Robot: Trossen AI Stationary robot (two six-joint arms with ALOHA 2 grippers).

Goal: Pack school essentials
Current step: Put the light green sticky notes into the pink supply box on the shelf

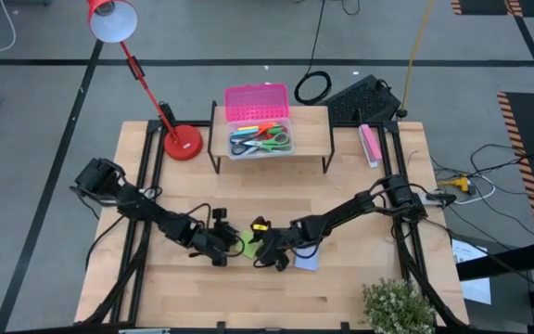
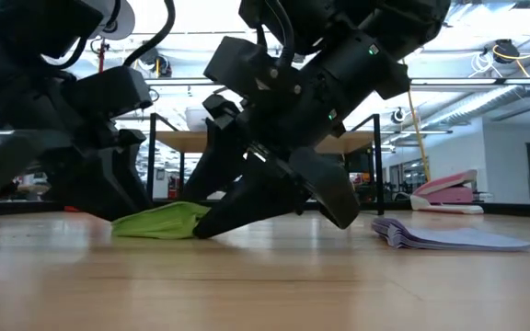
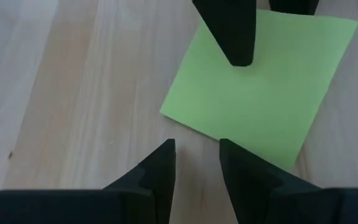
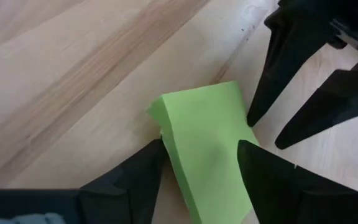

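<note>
A green sticky-note pad (image 1: 247, 246) lies mid-table between my two grippers, which meet over it. In the low view the green pad (image 2: 159, 221) sits tilted, its right side raised off the wood. My right gripper (image 4: 201, 152) comes from the table's right and is open at the pad (image 4: 204, 137). My left gripper (image 3: 197, 149) comes from the left, open by a narrow gap, its fingertips at the pad's near edge (image 3: 229, 134). A lavender pad (image 1: 306, 262) lies flat just right of the grippers. My right gripper is not pinching the green pad. The fingers slant down from the table's right. The pad is tilted, its left part on the table. My left gripper has one fingertip (image 3: 232, 152) over the pad's edge; I cannot tell whether it touches.
At the back a clear box with a pink lid (image 1: 259, 125), holding scissors and pens, stands on a low shelf (image 1: 313, 125). A pink stapler-like thing (image 1: 369, 144) lies right of it, a red lamp (image 1: 182, 141) left, a plant (image 1: 397, 306) at the near right corner.
</note>
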